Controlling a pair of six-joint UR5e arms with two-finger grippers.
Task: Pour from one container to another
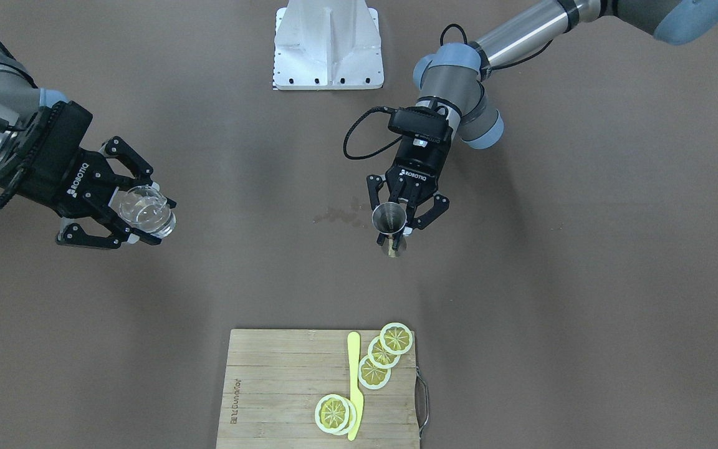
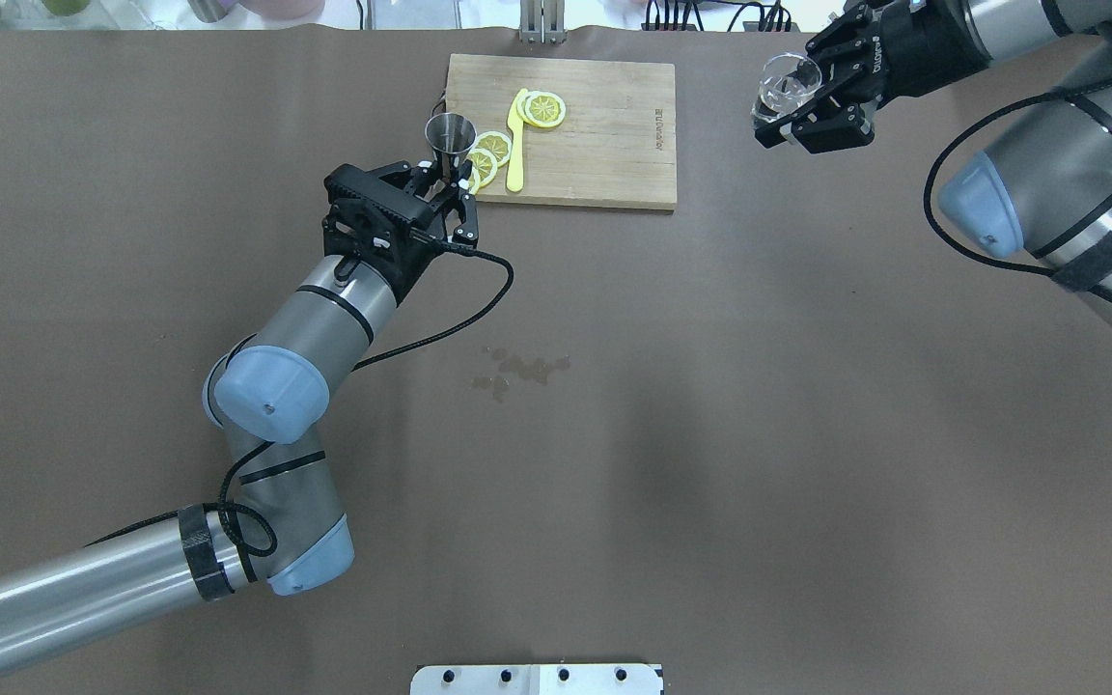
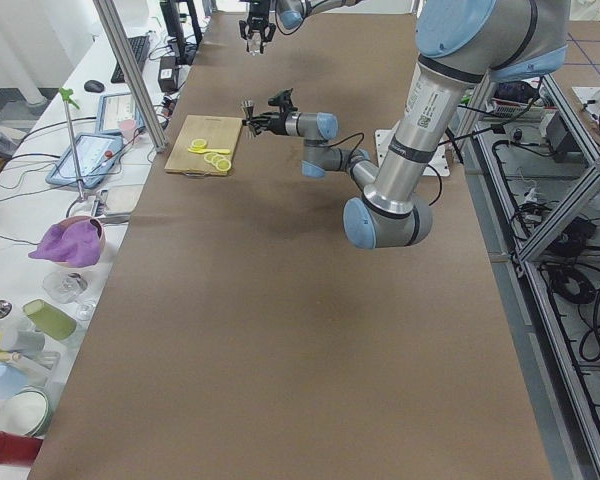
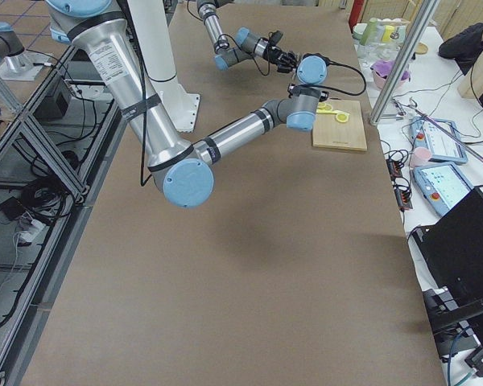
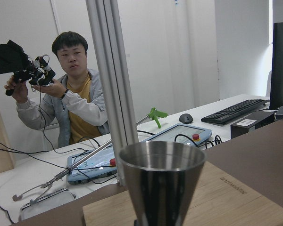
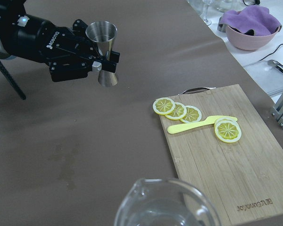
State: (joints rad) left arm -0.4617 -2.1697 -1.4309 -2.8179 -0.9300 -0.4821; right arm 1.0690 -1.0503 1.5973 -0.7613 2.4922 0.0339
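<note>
1. Left arm. My left gripper (image 1: pixel 400 228) is clamped on the jigger (image 1: pixel 389 219). The fingers (image 6: pixel 97 65) press on its narrow waist from both sides. The jigger stands upright with its wide mouth facing up, and it is held clear of the table (image 1: pixel 583 280) – the side views show it lifted. In the left wrist view the upper cone fills the lower centre of the picture.

2. Right arm. My right gripper (image 1: pixel 149 218) is closed around the glass (image 1: pixel 146 211), one finger on either side of its wall. The glass is raised off the table and tilted, and its rim shows at the bottom edge of the right wrist view. I cannot tell whether it holds liquid.

3. Relative position. The glass and the jigger are well apart – each is over its own half of the table, and neither mouth is above the other.

4. Work surface. A damp patch (image 1: pixel 340 215) marks the brown cover just beside the jigger, towards my base. A wooden cutting board (image 1: pixel 272 386) lies at the far edge of the table. It carries a yellow knife (image 1: pixel 354 386) and lemon slices (image 1: pixel 384 355): three overlap in a row on one side of the knife, and more are stacked near its blade end.

5. Surroundings. A person (image 5: pixel 73 108) sits beyond the table, holding a black device.
</note>
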